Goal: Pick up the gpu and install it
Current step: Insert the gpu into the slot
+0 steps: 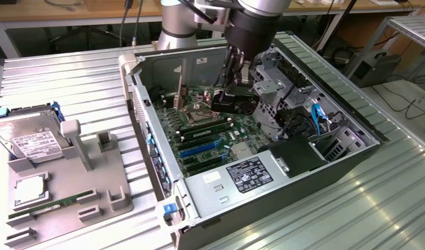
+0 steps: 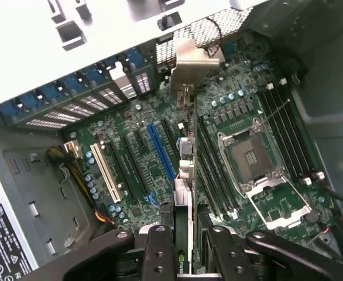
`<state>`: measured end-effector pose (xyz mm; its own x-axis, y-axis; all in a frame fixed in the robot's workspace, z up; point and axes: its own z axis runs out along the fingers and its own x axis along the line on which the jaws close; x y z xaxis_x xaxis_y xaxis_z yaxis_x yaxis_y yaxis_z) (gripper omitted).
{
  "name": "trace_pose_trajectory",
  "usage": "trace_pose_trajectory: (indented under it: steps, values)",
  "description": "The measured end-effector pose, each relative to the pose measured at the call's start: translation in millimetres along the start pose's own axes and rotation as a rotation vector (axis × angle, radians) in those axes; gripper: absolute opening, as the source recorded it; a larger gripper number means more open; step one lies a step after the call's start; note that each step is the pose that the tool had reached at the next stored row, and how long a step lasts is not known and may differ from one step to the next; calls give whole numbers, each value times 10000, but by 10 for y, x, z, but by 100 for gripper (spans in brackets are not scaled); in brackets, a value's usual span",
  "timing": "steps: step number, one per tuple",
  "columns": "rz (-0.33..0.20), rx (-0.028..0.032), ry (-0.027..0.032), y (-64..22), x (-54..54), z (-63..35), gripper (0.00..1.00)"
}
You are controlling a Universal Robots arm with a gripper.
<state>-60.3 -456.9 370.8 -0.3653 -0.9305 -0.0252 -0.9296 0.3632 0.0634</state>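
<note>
In the wrist view my gripper (image 2: 186, 257) is shut on the gpu (image 2: 184, 202), a thin black card seen edge-on. Its silver bracket (image 2: 189, 58) points at the case's rear slot openings. The card runs along the motherboard (image 2: 230, 111) between the blue slot (image 2: 161, 152) and the memory slots (image 2: 212, 170). I cannot tell whether it touches a slot. In the exterior view the gripper (image 1: 231, 96) reaches down into the open computer case (image 1: 282, 172) with the dark card (image 1: 228, 104) low over the board.
The bare CPU socket (image 2: 256, 164) lies beside the card. The drive cage (image 1: 278, 86) stands close to the wrist. Outside the case, a grey fixture (image 1: 66, 198) carries a hard drive (image 1: 32, 140), a green RAM stick (image 1: 52, 204) and a CPU (image 1: 29, 188).
</note>
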Motion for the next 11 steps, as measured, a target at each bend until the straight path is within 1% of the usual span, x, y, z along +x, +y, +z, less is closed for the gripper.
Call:
trace_pose_trajectory:
  steps: [1,5,11]
  values:
    - [-213,-5,14,0,0,3,26]
    - [-1447,-37,91,-2,1,25,26]
    - [-2604,-63,164,-4,2,58,26]
